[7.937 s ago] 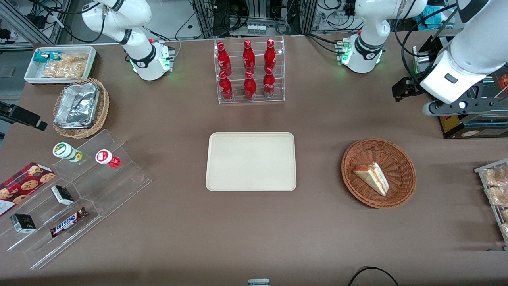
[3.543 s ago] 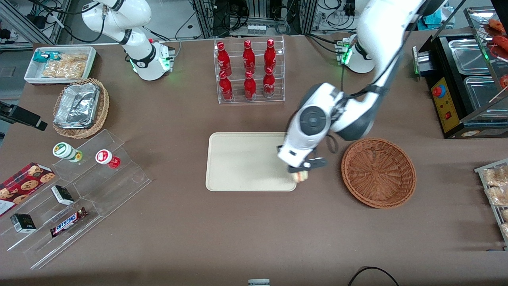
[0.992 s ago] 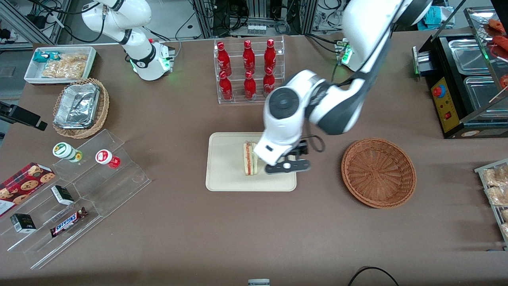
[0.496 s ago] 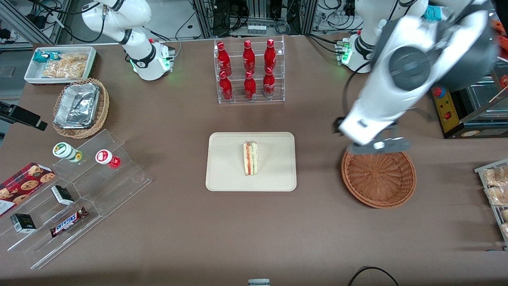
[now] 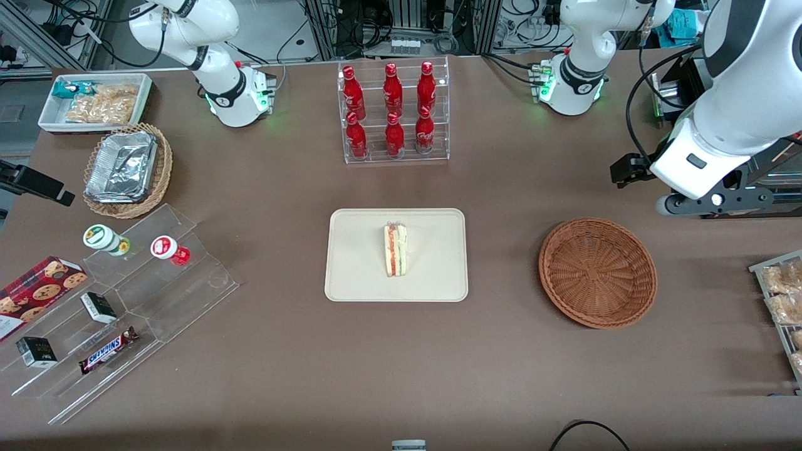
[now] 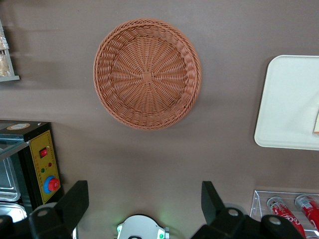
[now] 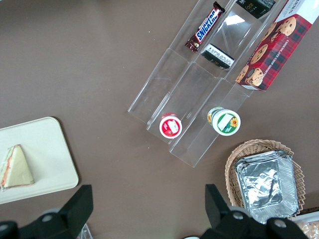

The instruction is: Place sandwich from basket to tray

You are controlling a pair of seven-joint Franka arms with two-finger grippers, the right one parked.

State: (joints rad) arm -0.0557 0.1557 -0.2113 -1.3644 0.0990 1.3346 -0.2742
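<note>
Sandwich [image 5: 395, 250], white wedge w/ red-green filling, stands on edge mid tray [image 5: 357, 275], cream, flat. Basket [image 5: 597, 272], brown wicker, empty, beside tray toward working arm's end.

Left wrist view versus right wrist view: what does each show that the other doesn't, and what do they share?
Only the left wrist view shows the empty basket, the red bottles and the left arm's open gripper, held high above the table near the basket. Only the right wrist view shows the snack display stand, the foil trays and most of the sandwich. Both show the tray with the sandwich on it.
</note>
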